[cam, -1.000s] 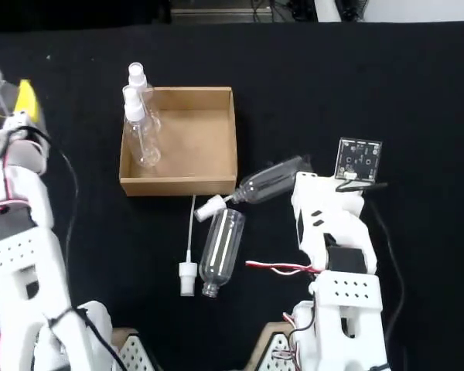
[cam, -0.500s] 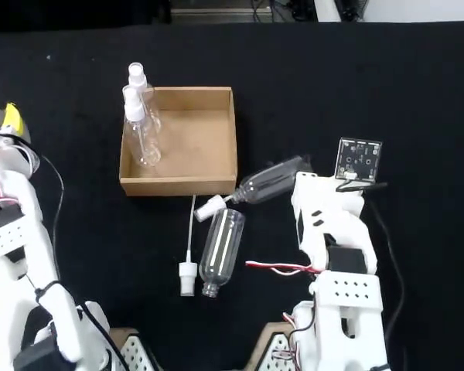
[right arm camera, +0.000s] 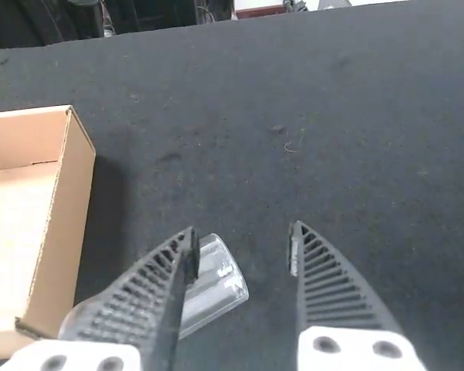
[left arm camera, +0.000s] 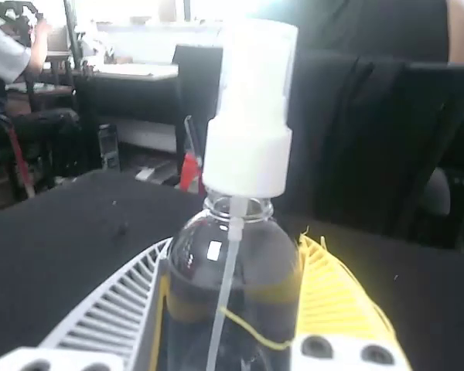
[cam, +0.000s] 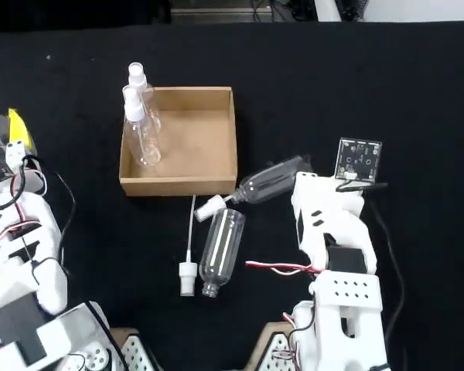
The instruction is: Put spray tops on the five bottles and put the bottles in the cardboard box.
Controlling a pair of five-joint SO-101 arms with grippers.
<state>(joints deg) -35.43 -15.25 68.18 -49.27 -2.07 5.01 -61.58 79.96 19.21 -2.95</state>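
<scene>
At the table's far left my left gripper (left arm camera: pixel 232 309) is shut on a clear bottle (left arm camera: pixel 228 270) with a white spray top (left arm camera: pixel 247 116), held upright between a white and a yellow finger (cam: pixel 19 127). The cardboard box (cam: pixel 216 139) holds two topped bottles (cam: pixel 143 135) at its left wall. My right gripper (right arm camera: pixel 241 239) is open above the black cloth, beside the base of a lying topped bottle (right arm camera: pixel 209 282) (cam: pixel 267 182). An uncapped bottle (cam: pixel 220 247) lies in front of the box, with a loose spray top (cam: pixel 188 274) next to it.
The black cloth covers the whole table. The right arm's body (cam: pixel 329 224) stands right of the lying bottles. In the right wrist view the box's corner (right arm camera: pixel 69 154) is near the gripper. Chairs and desks stand in the room behind the left gripper.
The left arm has folded down and back at the table's left edge, carrying the topped bottle with it. The right arm and the bottles on the table have not moved.
</scene>
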